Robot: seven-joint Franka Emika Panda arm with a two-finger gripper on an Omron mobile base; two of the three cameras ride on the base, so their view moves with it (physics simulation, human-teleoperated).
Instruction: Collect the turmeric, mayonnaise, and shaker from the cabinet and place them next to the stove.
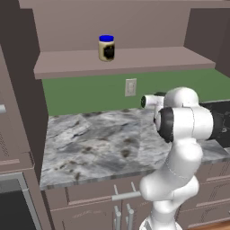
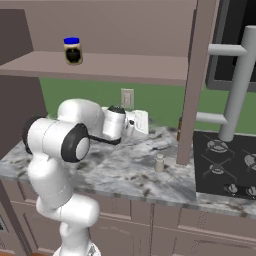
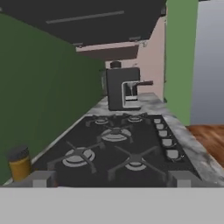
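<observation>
The mayonnaise (image 1: 106,48) (image 2: 73,50), a cream jar with a blue lid, stands on the cabinet shelf (image 1: 134,60) (image 2: 125,67). The small pale shaker (image 2: 159,162) is upright on the marble counter, just left of the stove (image 2: 225,160) (image 3: 118,148). The amber turmeric (image 3: 19,164) with its dark cap stands by the stove's back left corner; in the right base view it (image 2: 179,129) peeks out from behind a cabinet panel. My gripper (image 3: 112,179) is open and empty, low over the counter and pointing along the stove, with fingertips (image 3: 43,178) wide apart.
A dark coffee machine (image 3: 122,87) stands beyond the stove's far end. A wall outlet (image 1: 130,87) sits on the green backsplash. An open cabinet door panel (image 2: 192,85) hangs down near the shaker. Base drawers with handles (image 1: 123,195) run under the counter.
</observation>
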